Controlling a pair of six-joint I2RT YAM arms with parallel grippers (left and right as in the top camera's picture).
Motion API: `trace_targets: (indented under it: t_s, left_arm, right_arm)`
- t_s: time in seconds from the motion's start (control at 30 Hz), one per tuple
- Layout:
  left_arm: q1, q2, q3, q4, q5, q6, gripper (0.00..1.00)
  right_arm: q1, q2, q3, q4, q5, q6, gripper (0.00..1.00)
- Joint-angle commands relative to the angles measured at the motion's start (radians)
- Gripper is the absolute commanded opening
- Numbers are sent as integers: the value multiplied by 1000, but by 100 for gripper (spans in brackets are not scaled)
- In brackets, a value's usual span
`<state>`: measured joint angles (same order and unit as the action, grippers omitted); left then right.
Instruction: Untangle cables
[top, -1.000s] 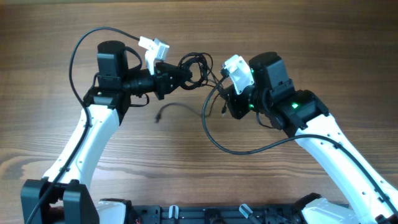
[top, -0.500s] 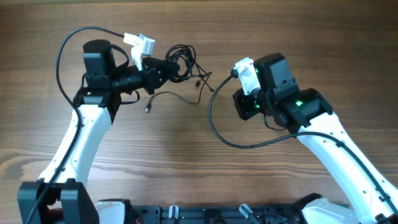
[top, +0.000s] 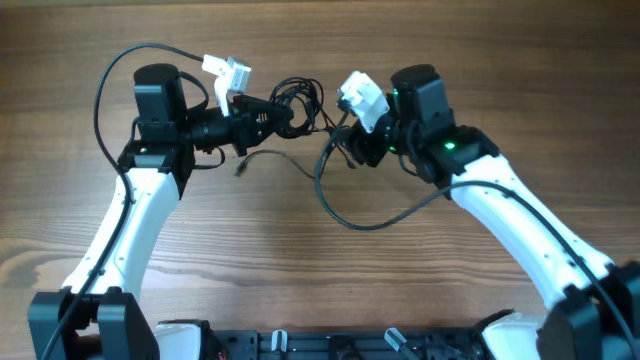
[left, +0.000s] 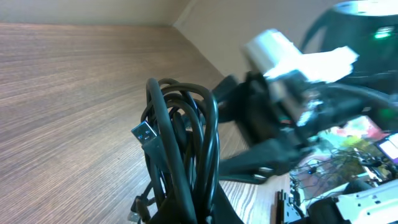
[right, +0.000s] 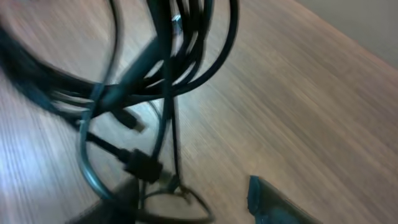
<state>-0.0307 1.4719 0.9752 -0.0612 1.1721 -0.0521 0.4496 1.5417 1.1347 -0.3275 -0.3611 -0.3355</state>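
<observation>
The cables (top: 298, 100) are a small knotted coil of thin black cords, held above the table near the back middle. My left gripper (top: 272, 118) is shut on the coil's left side. In the left wrist view the coil (left: 180, 143) stands up from the jaws (left: 202, 214), with a USB plug (left: 144, 132) sticking out. One loose tail (top: 262, 158) hangs to the table. My right gripper (top: 346, 148) is open just right of the coil. The blurred right wrist view shows the cords (right: 163, 68) ahead and a thin strand and plug (right: 144, 165) between its fingers (right: 186, 208).
The thick black wire of the right arm (top: 345, 205) loops over the wooden table (top: 480, 60) in front of the coil. The left arm's wire (top: 110, 80) arcs at the far left. The arm bases stand at the front edge (top: 320, 345).
My right arm has swung left and back, bringing its open gripper up to the coil. My left gripper has shifted slightly left with the coil still held.
</observation>
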Motion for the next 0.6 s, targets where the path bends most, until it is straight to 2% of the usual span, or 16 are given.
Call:
trace_targets:
  t_s: [0.0, 0.03, 0.2, 0.33, 0.37, 0.4, 0.43, 0.47, 0.53, 0.57]
  left_arm:
    - [0, -10, 12, -12, 78, -8, 4]
    - [0, -10, 12, -12, 89, -8, 4]
    - [0, -10, 12, -11, 89, -7, 4]
    - [0, -10, 12, -11, 89, -5, 4]
    - [0, -10, 12, -11, 89, -5, 4]
    - [0, -10, 12, -11, 89, -5, 4]
    - [0, -10, 12, -11, 89, -5, 4]
    - [0, -10, 12, -12, 89, -5, 4]
    - [0, -10, 11, -12, 89, -5, 4]
    - [0, -10, 11, -12, 89, -4, 4]
  right_arm:
    - [0, 32, 3, 44, 30, -38, 16]
    - [0, 32, 3, 55, 60, -29, 4]
    - [-33, 32, 3, -7, 373, 139, 4]
    - [-134, 32, 3, -112, 357, 237, 4]
    - [-150, 32, 3, -128, 316, 243, 14]
    - [-163, 32, 3, -146, 261, 241, 45]
    - [-174, 32, 3, -167, 204, 241, 72]
    - [-175, 31, 3, -182, 161, 239, 86]
    - [-175, 31, 3, -184, 65, 229, 95]
    - [-175, 31, 4, -177, 0, 221, 96]
